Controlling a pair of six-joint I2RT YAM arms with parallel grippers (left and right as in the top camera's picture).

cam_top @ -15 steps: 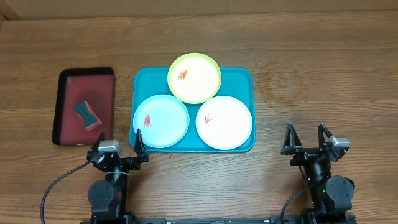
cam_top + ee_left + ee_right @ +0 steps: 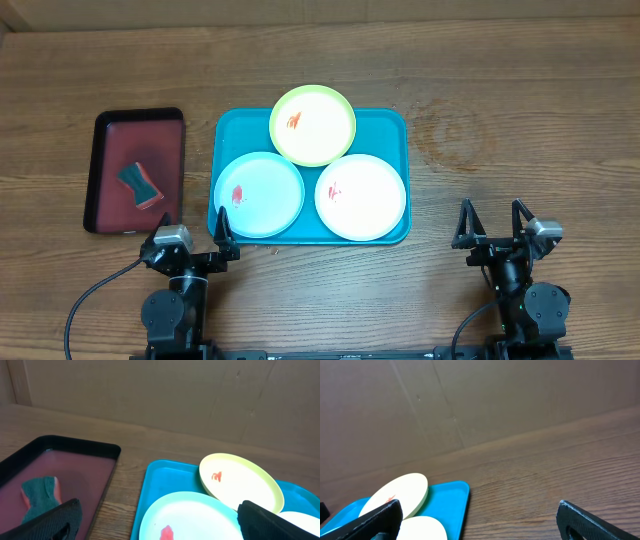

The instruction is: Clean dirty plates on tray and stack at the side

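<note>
The turquoise tray (image 2: pixel 388 126) holds three plates, each with a red smear. The yellow-green plate (image 2: pixel 313 125) leans on the other two at the back. The light blue plate (image 2: pixel 259 194) is front left, the white plate (image 2: pixel 361 196) front right. My left gripper (image 2: pixel 192 230) is open and empty near the tray's front left corner. My right gripper (image 2: pixel 493 222) is open and empty, to the right of the tray. The left wrist view shows the tray (image 2: pixel 165 480), the light blue plate (image 2: pixel 192 517) and the yellow-green plate (image 2: pixel 241 481). The right wrist view shows the tray (image 2: pixel 451 497) and plates (image 2: pixel 395 494).
A dark red tray (image 2: pixel 138 170) lies left of the turquoise tray, with a green and red sponge (image 2: pixel 140 184) in it. It also shows in the left wrist view (image 2: pixel 75 467), with the sponge (image 2: pixel 41 497). A cardboard wall (image 2: pixel 165 395) stands behind the table.
</note>
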